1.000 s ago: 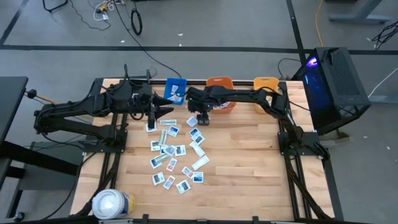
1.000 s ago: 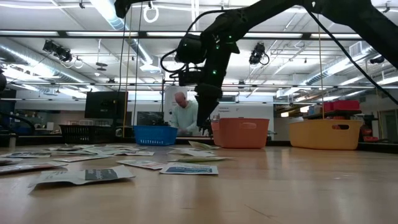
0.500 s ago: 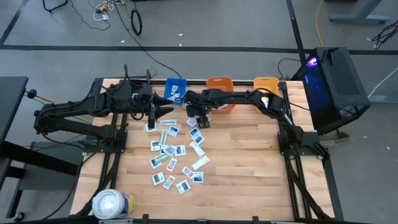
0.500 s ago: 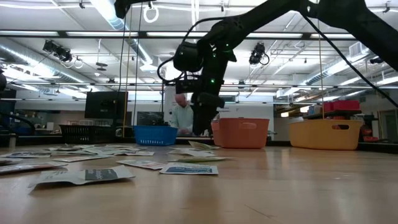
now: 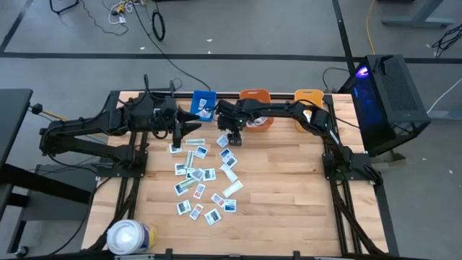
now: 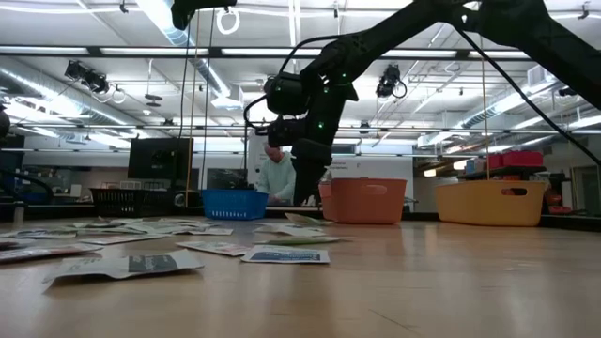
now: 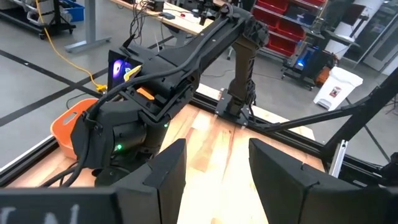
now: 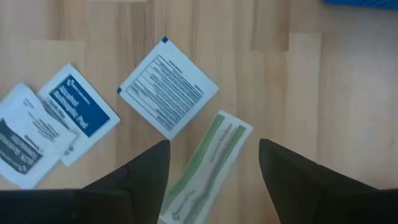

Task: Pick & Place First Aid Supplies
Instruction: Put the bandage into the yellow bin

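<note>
The first aid supplies [image 5: 202, 177] are lying scattered flat across the middle of the wooden table [image 5: 289, 195], in front of the blue bin [image 5: 204, 105], orange bin [image 5: 255, 97] and yellow bin [image 5: 308, 97]. They are looking light, thin and limp, probably slick-skinned, so a pinch at one free edge or corner is likely working better than a press on the flat face. The right gripper [image 8: 211, 163] is hovering above the far end of the scatter with its fingers standing apart and empty, framing a pale greenish strip [image 8: 208, 167] beside a white square packet [image 8: 168, 93] and a blue-printed packet [image 8: 78, 106]. The left gripper [image 7: 214, 165] is waiting near the blue bin, fingers also apart, gripping nothing.
</note>
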